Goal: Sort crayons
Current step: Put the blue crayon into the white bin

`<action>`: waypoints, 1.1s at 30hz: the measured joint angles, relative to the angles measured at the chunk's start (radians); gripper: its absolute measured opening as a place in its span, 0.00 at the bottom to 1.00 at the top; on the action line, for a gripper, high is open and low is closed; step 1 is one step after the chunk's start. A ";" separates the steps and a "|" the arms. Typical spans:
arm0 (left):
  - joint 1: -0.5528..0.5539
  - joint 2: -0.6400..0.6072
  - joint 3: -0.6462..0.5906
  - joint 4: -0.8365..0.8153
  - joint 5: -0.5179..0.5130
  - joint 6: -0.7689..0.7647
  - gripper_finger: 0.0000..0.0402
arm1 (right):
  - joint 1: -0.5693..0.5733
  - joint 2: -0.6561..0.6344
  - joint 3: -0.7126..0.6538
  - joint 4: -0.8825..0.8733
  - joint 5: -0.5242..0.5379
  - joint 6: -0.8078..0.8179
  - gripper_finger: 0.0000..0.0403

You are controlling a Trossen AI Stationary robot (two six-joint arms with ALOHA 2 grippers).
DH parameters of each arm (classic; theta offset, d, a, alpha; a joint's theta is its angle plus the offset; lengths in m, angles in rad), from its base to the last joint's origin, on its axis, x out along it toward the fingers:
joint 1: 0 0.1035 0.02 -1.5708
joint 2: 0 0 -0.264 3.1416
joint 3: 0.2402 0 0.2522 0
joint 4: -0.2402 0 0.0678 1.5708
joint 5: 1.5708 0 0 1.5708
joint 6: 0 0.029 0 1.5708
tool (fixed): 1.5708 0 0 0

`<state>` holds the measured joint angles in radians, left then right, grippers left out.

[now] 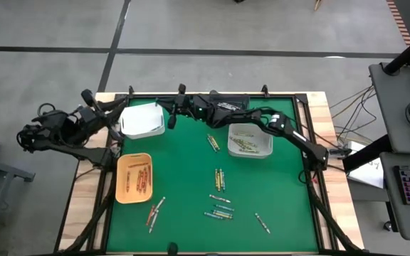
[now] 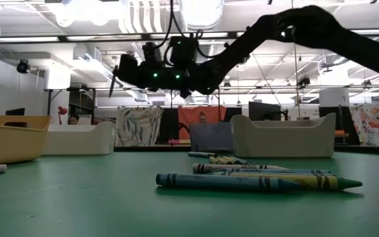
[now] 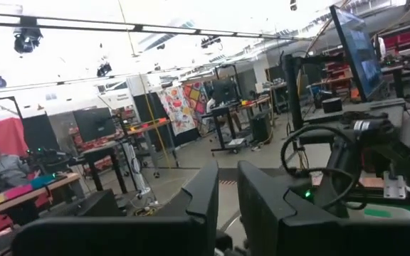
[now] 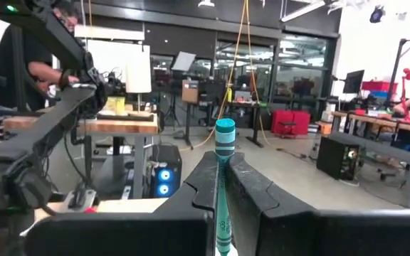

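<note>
My right gripper (image 4: 223, 162) is shut on a teal crayon (image 4: 224, 142). It hangs high over the table's far side (image 1: 171, 108), beside an empty white bin (image 1: 142, 119). Loose crayons lie on the green mat: a pair (image 1: 212, 142), a yellow-green group (image 1: 220, 179), a cluster (image 1: 221, 208), red ones (image 1: 155, 211) and a single one (image 1: 262, 223). An orange tray (image 1: 134, 176) holds red crayons, and a second white bin (image 1: 250, 140) holds several more. My left gripper (image 3: 228, 192) is drawn back at the far left (image 1: 114, 114), its fingers close together with nothing between them. My right gripper pinches the teal crayon between its two fingers. The crayon lies along the fingers. Its wrapped shaft (image 4: 223, 213) runs back between them, and its flat end (image 4: 225, 131) sticks out past the fingertips. The fingers point roughly level toward the table's left, and the crayon is clear of the table.
In the low view, a row of crayons (image 2: 255, 179) lies close in front, with the bins (image 2: 283, 137) and the orange tray (image 2: 8, 137) behind it. The mat's near left and right parts have a few crayons on them. People and desks show beyond the table.
</note>
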<state>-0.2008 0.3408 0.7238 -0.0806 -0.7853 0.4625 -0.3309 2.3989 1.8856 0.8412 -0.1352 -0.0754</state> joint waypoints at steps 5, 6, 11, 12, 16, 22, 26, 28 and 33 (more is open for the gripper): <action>0.000 0.001 0.000 0.003 0.000 0.000 0.09 | 0.001 0.073 0.127 -0.116 0.000 0.012 0.03; 0.000 0.001 0.000 0.003 -0.001 0.002 0.09 | 0.001 0.082 0.143 -0.144 0.000 0.008 0.03; 0.000 0.004 0.000 0.004 -0.001 0.014 0.09 | 0.001 0.092 0.171 -0.210 0.000 -0.004 0.03; 0.000 0.004 0.000 0.005 -0.001 0.016 0.09 | 0.001 0.092 0.171 -0.211 0.000 -0.001 0.03; 0.000 0.004 -0.001 0.047 -0.002 0.016 0.09 | 0.001 0.092 0.171 -0.232 -0.009 0.077 0.03; 0.000 0.004 -0.020 0.053 -0.002 -0.049 0.09 | 0.006 0.091 0.171 -0.231 -0.030 0.141 0.03; 0.000 0.005 -0.041 0.046 -0.002 -0.117 0.09 | 0.016 0.087 0.171 -0.276 -0.059 0.220 0.03; 0.000 0.004 -0.041 0.044 -0.002 -0.179 0.09 | 0.024 0.083 0.182 -0.319 -0.082 0.240 0.03; 0.000 -0.001 -0.039 -0.009 -0.001 -0.262 0.09 | 0.038 0.075 0.285 -0.526 -0.075 0.203 0.03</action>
<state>-0.2008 0.3395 0.6853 -0.0900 -0.7864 0.2003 -0.2925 2.4740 2.1708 0.3153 -0.2104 0.1278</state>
